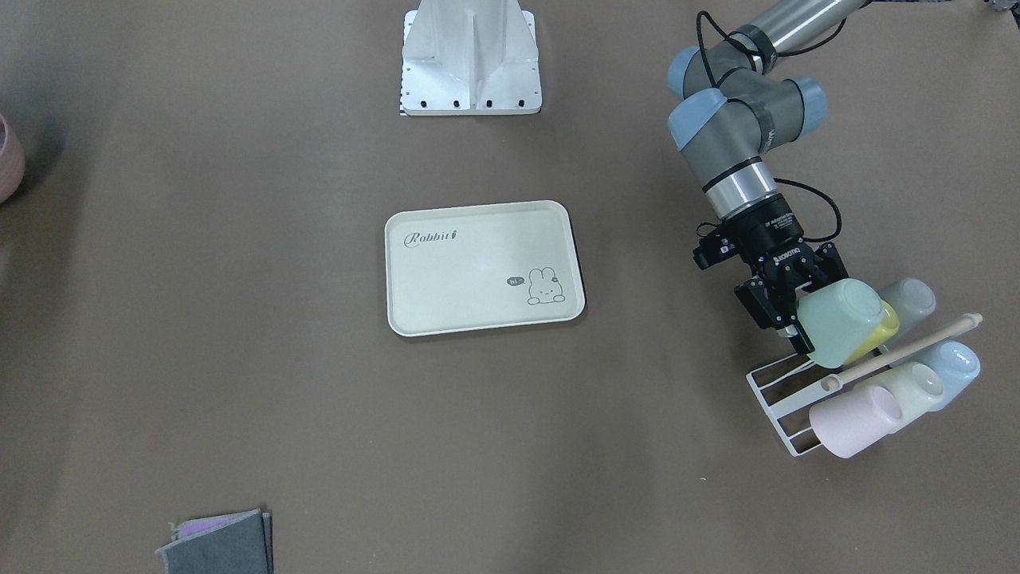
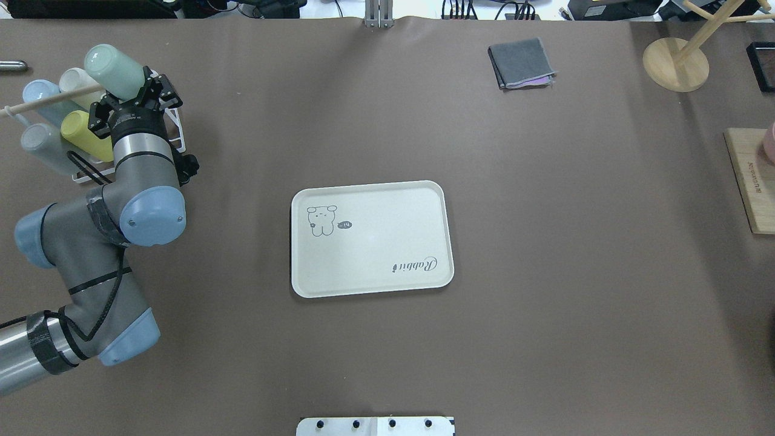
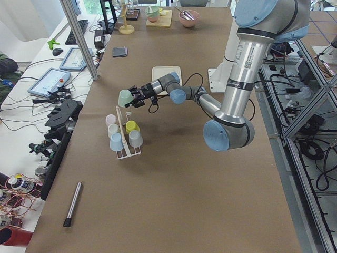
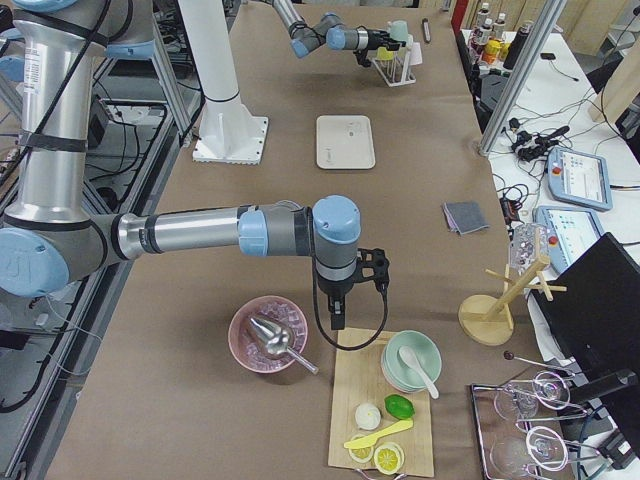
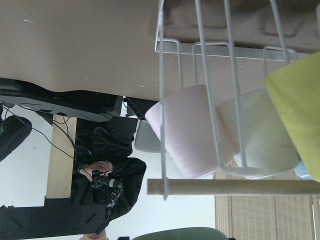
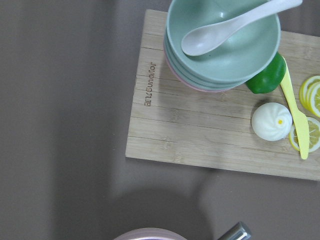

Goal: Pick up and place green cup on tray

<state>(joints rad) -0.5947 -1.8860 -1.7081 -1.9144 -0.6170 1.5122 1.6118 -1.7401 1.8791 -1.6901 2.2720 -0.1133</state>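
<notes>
**White wire cup rack (image 5: 160,60) up close; the held thing is upside down, not level**

Closest to the left wrist cam are the rack's wires, w/ a pale pink plastic cup (image 5: 187,135) and a whitish-green plastic cup (image 5: 260,135) hung on them, and a light wooden rod (image 5: 240,187) running across.

The small mint-green matte plastic cup (image 1: 845,319) is on no peg. It is clamped in the left gripper (image 1: 813,311), above the rack and right over a yellow-green plastic cup (image 1: 883,328). From the left side view it sits higher than the rod's top, so it is prob. clear of the wires.

Key relation: the cup's long axis runs across the gripper's own axis, approx. vertical. The mouth end faces down and the base points up. Whether one finger is inside the rim, can't tell.

The cream rectangular plastic tray (image 1: 462,279), w/ raised rim, "Rabbit" script and bunny, lies flat at table centre. It is well apart from the cup, toward the robot's R and a bit nearer its base.

My read: the next move is a carry across plus a wrist turn to bring the base down.

The L arm is the nearer one by far. The right gripper (image 4: 337,322) hangs at the table's other end by a bamboo cutting board (image 6: 200,135). Whether its jaws are apart or together, can't tell.
</notes>
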